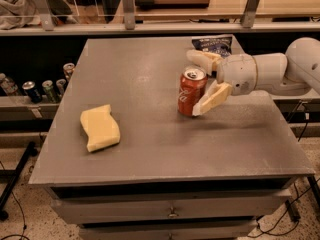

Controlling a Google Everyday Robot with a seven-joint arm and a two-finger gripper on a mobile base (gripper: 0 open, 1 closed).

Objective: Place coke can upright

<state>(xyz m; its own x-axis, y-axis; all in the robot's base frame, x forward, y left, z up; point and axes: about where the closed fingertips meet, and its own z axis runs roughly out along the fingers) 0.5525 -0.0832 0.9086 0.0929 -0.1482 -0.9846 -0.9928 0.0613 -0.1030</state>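
The coke can [191, 92], red with white lettering and a silver top, stands upright on the grey table [160, 149], right of its middle. My gripper [193, 84] reaches in from the right with its white arm [265, 73]. It is open. One finger [202, 59] lies behind the can's top, clear of it. The other finger [212, 99] lies at the can's front right side, close to it or just touching.
A yellow sponge [100, 128] lies on the table's left part. A dark blue chip bag [212, 45] lies at the back right, behind the gripper. Several small cans [45, 86] stand on a low shelf left of the table. A railing runs behind the table.
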